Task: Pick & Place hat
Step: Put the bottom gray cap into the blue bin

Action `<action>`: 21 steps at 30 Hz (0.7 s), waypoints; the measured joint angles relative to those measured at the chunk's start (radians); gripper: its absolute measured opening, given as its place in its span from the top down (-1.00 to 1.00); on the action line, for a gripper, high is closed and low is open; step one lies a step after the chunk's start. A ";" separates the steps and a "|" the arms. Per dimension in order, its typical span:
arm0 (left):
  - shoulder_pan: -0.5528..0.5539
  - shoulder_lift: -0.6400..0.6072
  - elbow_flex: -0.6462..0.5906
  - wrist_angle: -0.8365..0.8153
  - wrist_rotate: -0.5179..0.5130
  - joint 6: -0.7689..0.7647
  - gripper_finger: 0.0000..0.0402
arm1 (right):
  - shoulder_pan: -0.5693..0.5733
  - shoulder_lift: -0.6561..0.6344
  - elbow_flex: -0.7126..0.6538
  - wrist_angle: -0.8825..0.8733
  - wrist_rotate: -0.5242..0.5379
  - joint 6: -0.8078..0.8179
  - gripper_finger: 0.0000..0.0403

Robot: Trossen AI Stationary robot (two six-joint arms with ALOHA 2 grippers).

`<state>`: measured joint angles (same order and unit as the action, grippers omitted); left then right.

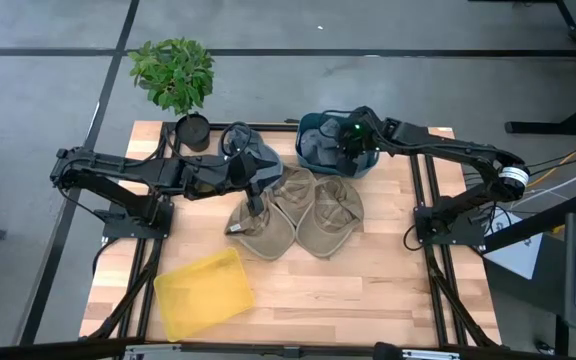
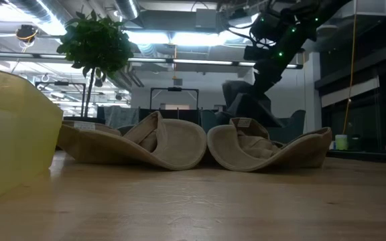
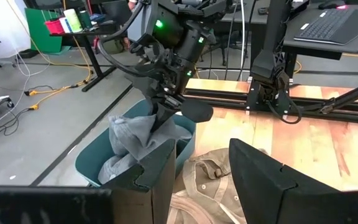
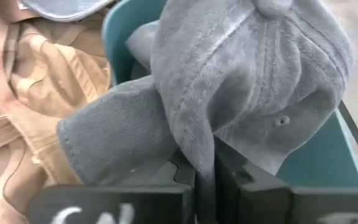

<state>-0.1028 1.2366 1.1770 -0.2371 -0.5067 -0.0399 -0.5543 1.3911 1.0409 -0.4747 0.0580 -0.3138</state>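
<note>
The right end effector (image 1: 346, 140) sits over the teal bin (image 1: 370, 163) at upper centre-right of the high view, its fingers nearly together and pinching the fabric of a grey hat (image 4: 241, 81) in the bin. The left end effector (image 1: 253, 178), half open, hangs above the tan hats (image 1: 298, 215) at mid-bench, a grey hat (image 1: 251, 152) beside it; whether it grips anything I cannot tell.

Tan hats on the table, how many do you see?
3, clustered mid-table: left tan hat, centre tan hat, right tan hat. The overlap may hide more.
</note>
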 joint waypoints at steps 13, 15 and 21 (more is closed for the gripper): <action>0.000 0.000 0.000 0.000 0.000 0.001 0.28 | -0.115 0.000 0.000 -0.001 -0.126 0.247 0.46; 0.000 0.000 0.000 0.000 0.000 0.001 0.28 | -0.131 0.000 0.000 -0.003 -0.187 0.295 0.37; 0.000 0.000 0.000 0.000 0.000 0.001 0.28 | -0.144 0.000 0.000 -0.026 -0.336 0.367 0.12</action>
<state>-0.1028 1.2368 1.1770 -0.2371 -0.5072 -0.0391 -0.6984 1.3911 1.0409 -0.5007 -0.2777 0.0533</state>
